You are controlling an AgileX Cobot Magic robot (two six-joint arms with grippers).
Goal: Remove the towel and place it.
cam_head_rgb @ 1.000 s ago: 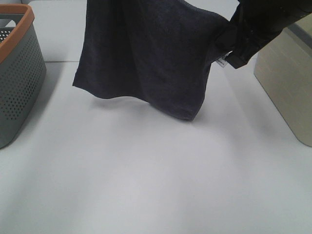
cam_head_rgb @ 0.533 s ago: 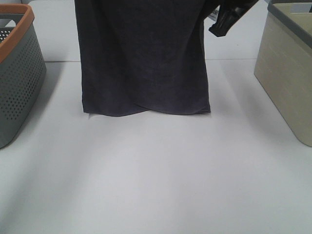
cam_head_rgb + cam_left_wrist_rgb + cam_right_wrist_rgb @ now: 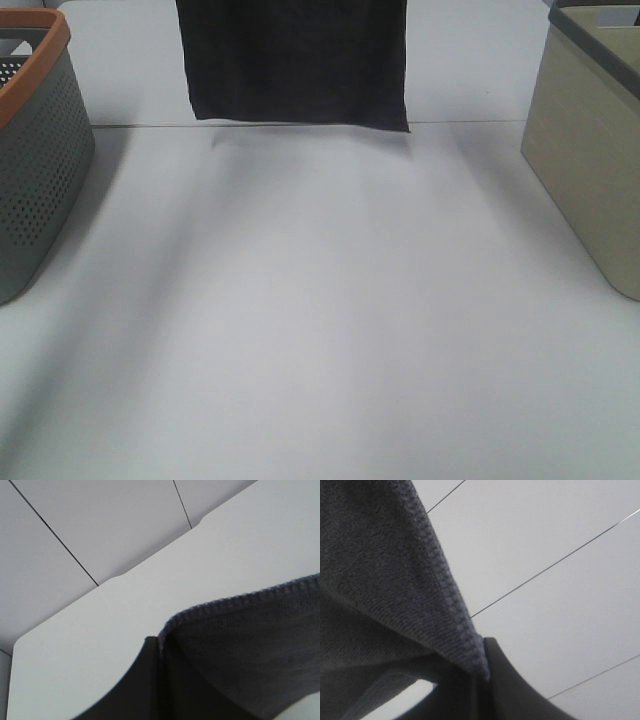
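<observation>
The dark navy-grey towel point(image 3: 298, 60) hangs spread flat at the top middle of the exterior high view. Its lower hem is level and above the white table point(image 3: 320, 330), and its upper part runs out of frame. Neither gripper shows in that view. In the left wrist view my left gripper point(image 3: 159, 644) is shut on a hemmed corner of the towel point(image 3: 250, 645). In the right wrist view my right gripper point(image 3: 482, 672) is shut on another hemmed corner of the towel point(image 3: 380, 585).
A grey perforated basket with an orange rim point(image 3: 40, 140) stands at the left edge. A beige bin point(image 3: 590, 160) stands at the right edge. A thin seam in the table surface point(image 3: 500, 122) runs across just below the towel's hem.
The towel has been lifted and drawn out flat, and its lower hem has moved up and away. The right gripper, visible earlier at the upper right, has left the exterior view.
</observation>
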